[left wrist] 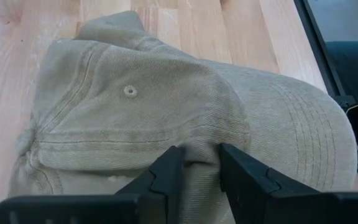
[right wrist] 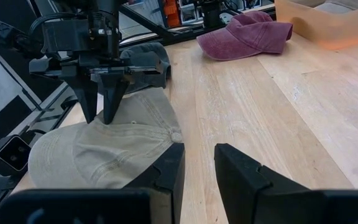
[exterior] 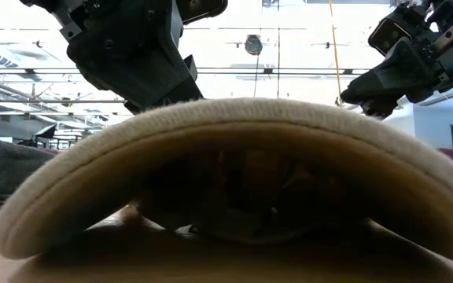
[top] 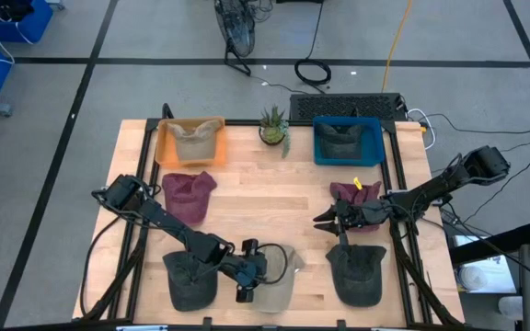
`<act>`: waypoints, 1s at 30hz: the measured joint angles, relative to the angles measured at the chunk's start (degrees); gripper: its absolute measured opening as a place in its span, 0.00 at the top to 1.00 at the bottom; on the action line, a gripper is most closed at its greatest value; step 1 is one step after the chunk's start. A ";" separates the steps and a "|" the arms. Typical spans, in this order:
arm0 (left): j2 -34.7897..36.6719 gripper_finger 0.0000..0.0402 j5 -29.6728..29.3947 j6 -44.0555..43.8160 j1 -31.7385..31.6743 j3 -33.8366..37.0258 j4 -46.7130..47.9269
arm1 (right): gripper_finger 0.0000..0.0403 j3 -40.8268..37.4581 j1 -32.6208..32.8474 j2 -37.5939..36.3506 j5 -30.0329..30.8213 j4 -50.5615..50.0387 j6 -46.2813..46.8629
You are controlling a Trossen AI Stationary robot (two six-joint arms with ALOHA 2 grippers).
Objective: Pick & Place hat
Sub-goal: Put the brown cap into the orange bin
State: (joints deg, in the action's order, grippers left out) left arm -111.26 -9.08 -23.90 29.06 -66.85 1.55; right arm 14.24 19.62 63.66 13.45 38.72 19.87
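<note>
A beige cap (top: 279,285) lies near the table's near edge, resting on its brim and rim; its brim (exterior: 234,126) fills the low view. My left gripper (top: 258,273) stands on its crown, part open around the cloth, and also shows in the right wrist view (right wrist: 100,118). My right gripper (top: 323,221) hovers open above the bare wood (right wrist: 199,163), right of the cap and next to a maroon cap (top: 355,195). It holds nothing. My left gripper has a raised fold of the beige cap's crown cloth (left wrist: 201,152) between its two parted fingers, between the top button and the brim. The fingers (right wrist: 110,99) come from above, pointing down. The cap sits on the table under them.
Two dark grey caps (top: 191,280) (top: 357,274) flank the beige one. Another maroon cap (top: 189,193) lies on the left. An orange bin (top: 164,147) holds a beige cap, a blue bin (top: 320,152) a dark one, and a potted plant (top: 273,127) stands between them.
</note>
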 joint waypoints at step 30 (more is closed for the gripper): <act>0.00 0.98 -5.57 2.84 0.33 0.00 2.19 | 0.81 0.00 0.00 0.00 -0.02 -1.31 0.45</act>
State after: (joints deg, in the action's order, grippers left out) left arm -111.26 -14.66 -21.06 29.39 -66.85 3.75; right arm 14.24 19.62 63.66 13.43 37.41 20.32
